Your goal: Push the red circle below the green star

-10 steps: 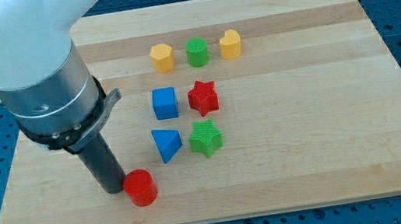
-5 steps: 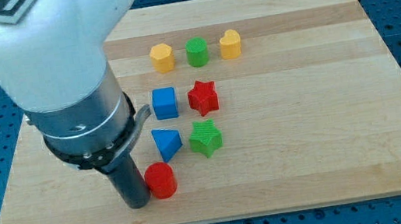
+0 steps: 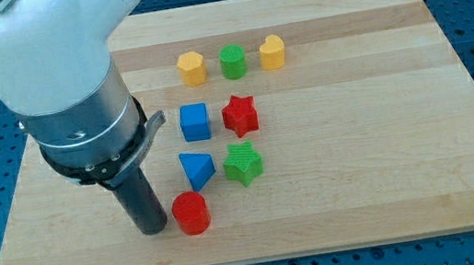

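Note:
The red circle point(image 3: 192, 213) lies near the view's bottom edge of the wooden board, down and to the left of the green star point(image 3: 243, 163). My tip point(image 3: 154, 228) stands just left of the red circle, a small gap or light contact between them; I cannot tell which. The blue triangle point(image 3: 195, 170) sits directly above the red circle, left of the green star.
A blue cube point(image 3: 195, 122) and a red star point(image 3: 239, 114) sit above the triangle and green star. A yellow hexagon point(image 3: 192, 67), a green circle point(image 3: 233, 61) and a yellow heart point(image 3: 272, 52) form a row further up. The board's bottom edge point(image 3: 255, 258) is close below.
The red circle was pushed to the right over the first half second, then stayed put. My tip has since drawn back slightly to the left.

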